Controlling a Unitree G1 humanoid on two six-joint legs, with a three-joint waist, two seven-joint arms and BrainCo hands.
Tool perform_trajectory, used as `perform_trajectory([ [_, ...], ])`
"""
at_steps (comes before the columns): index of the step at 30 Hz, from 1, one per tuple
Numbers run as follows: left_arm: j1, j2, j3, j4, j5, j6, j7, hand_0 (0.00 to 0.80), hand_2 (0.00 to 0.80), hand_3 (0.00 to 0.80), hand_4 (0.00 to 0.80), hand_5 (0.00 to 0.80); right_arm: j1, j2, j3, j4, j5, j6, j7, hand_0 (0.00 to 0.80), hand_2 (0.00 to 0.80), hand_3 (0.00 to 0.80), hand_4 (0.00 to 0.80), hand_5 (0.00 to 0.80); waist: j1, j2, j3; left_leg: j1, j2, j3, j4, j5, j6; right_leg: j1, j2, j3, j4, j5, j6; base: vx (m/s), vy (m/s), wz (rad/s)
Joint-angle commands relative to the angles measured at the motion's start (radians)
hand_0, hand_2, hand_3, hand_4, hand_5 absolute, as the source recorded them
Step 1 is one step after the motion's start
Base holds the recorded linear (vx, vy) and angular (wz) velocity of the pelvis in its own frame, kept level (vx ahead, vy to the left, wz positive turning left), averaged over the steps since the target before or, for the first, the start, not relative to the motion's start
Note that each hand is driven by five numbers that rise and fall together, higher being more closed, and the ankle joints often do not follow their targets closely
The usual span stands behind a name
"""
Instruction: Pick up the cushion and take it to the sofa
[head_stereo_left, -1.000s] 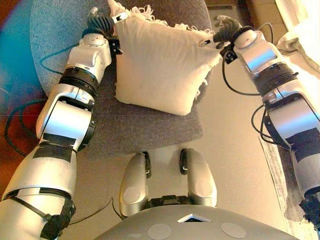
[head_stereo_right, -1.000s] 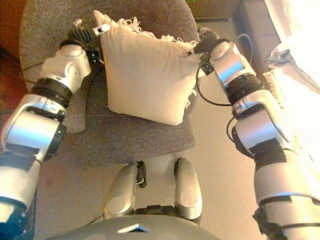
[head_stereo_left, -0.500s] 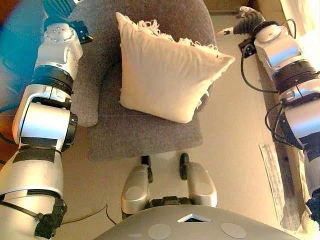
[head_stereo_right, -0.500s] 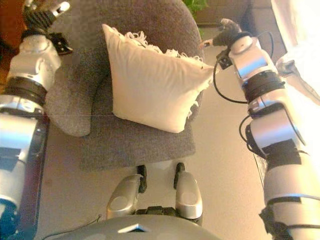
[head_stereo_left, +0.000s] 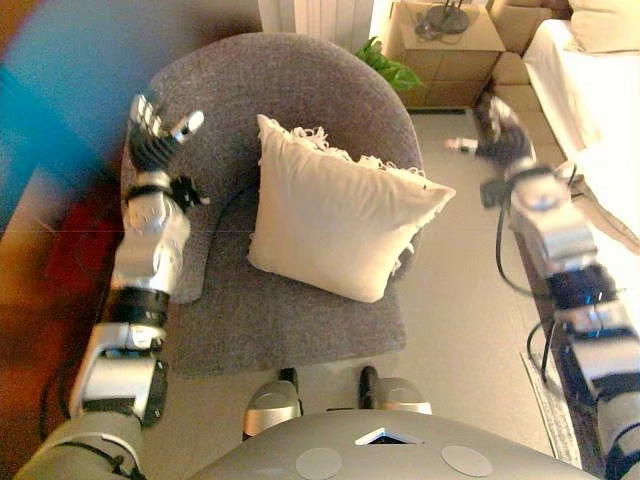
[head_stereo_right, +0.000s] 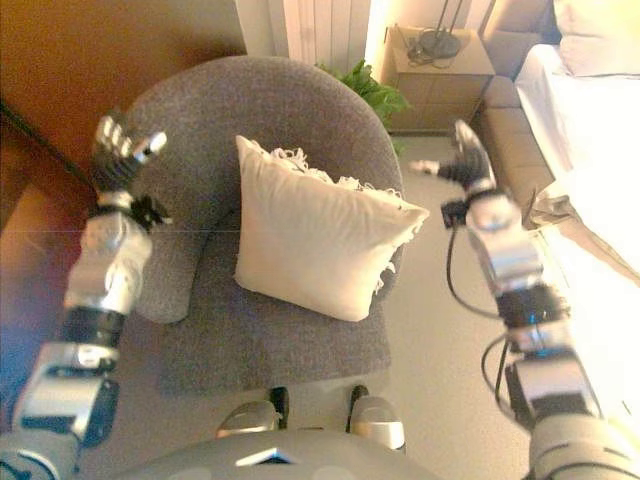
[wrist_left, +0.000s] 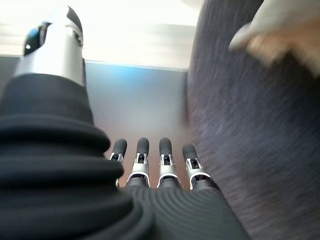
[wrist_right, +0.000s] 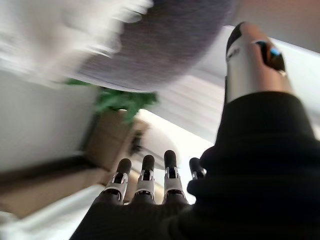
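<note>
Both eye views look down on the armchair (head_stereo_left: 290, 200); wrist views graze it closely.

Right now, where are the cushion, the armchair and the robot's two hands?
cushion (head_stereo_left: 340, 220): left eye view, its face.
armchair (head_stereo_left: 290, 90): left eye view, backrest.
left hand (head_stereo_left: 152, 140): left eye view, palm.
right hand (head_stereo_right: 466, 162): right eye view, back.

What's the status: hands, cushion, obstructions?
Left hand open, right hand open, both empty. Cushion propped on grey armchair, untouched. Nothing seen blocking it.
</note>
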Motion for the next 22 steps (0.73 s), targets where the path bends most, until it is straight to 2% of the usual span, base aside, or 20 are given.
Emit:
perform_trajectory([
  [1, 0.076, -0.035, -0.002, -0.077, -0.093, -0.100, -0.092, 0.000, 0.000, 0.000, 0.000, 0.000, 0.101, 0.045, -0.054, -0.113, 0.033, -0.213, 0.029, 0.000, 0.000, 0.000, 0.000, 0.000, 0.004, -0.007, -0.072, -0.034, -0.015, 0.028, 0.033, 0.016, -0.008, -0.033, 0.013, 0.017, -0.041, 0.091, 0.031, -0.043, 0.028, -0.11],
  [4, 0.165, -0.075, -0.008, -0.112, -0.154, -0.137, -0.166, 0.000, 0.000, 0.000, 0.000, 0.000, 0.204, 0.105, -0.069, -0.128, 0.115, -0.312, 0.058, 0.000, 0.000, 0.000, 0.000, 0.000, 0.006, -0.005, -0.075, -0.024, -0.022, 0.036, 0.022, 0.016, -0.001, -0.024, 0.016, 0.012, -0.057, 0.102, 0.030, -0.056, 0.025, -0.07],
  [8, 0.270, -0.114, -0.028, -0.132, -0.234, -0.154, -0.277, 0.000, 0.000, 0.000, 0.000, 0.000, 0.310, 0.212, -0.064, -0.127, 0.272, -0.426, 0.154, 0.000, 0.000, 0.000, 0.000, 0.000, 0.003, -0.003, -0.077, -0.016, -0.027, 0.044, -0.006, 0.025, 0.009, -0.024, 0.020, 0.005, -0.070, 0.112, 0.030, -0.071, 0.018, -0.04],
  [12, 0.352, -0.120, -0.093, -0.146, -0.230, -0.178, -0.377, 0.000, 0.000, 0.000, 0.000, 0.000, 0.395, 0.271, -0.037, -0.084, 0.425, -0.481, 0.261, 0.000, 0.000, 0.000, 0.000, 0.000, 0.006, 0.005, -0.072, -0.015, -0.034, 0.047, -0.037, 0.036, 0.019, -0.027, 0.025, -0.008, -0.083, 0.118, 0.030, -0.079, 0.015, 0.00],
  [18, 0.428, -0.091, -0.134, -0.114, -0.212, -0.196, -0.407, 0.000, 0.000, 0.000, 0.000, 0.000, 0.462, 0.296, 0.011, -0.065, 0.634, -0.451, 0.323, 0.000, 0.000, 0.000, 0.000, 0.000, 0.011, 0.009, -0.063, -0.026, -0.042, 0.045, -0.042, 0.038, 0.029, -0.038, 0.023, -0.015, -0.079, 0.113, 0.033, -0.052, 0.014, 0.01],
  [20, 0.432, -0.081, -0.153, -0.105, -0.216, -0.208, -0.394, 0.000, 0.000, 0.000, 0.000, 0.000, 0.470, 0.301, 0.030, -0.056, 0.668, -0.441, 0.331, 0.000, 0.000, 0.000, 0.000, 0.000, 0.012, 0.011, -0.060, -0.029, -0.043, 0.046, -0.040, 0.038, 0.031, -0.038, 0.021, -0.020, -0.080, 0.113, 0.032, 0.000, 0.000, 0.00],
  [22, 0.422, -0.082, -0.162, -0.105, -0.278, -0.183, -0.386, 0.000, 0.000, 0.000, 0.000, 0.000, 0.467, 0.300, 0.055, -0.043, 0.668, -0.443, 0.325, 0.000, 0.000, 0.000, 0.000, 0.000, 0.013, 0.011, -0.061, -0.026, -0.045, 0.046, -0.048, 0.041, 0.032, -0.035, 0.021, -0.025, -0.086, 0.113, 0.033, 0.000, 0.000, 0.00],
])
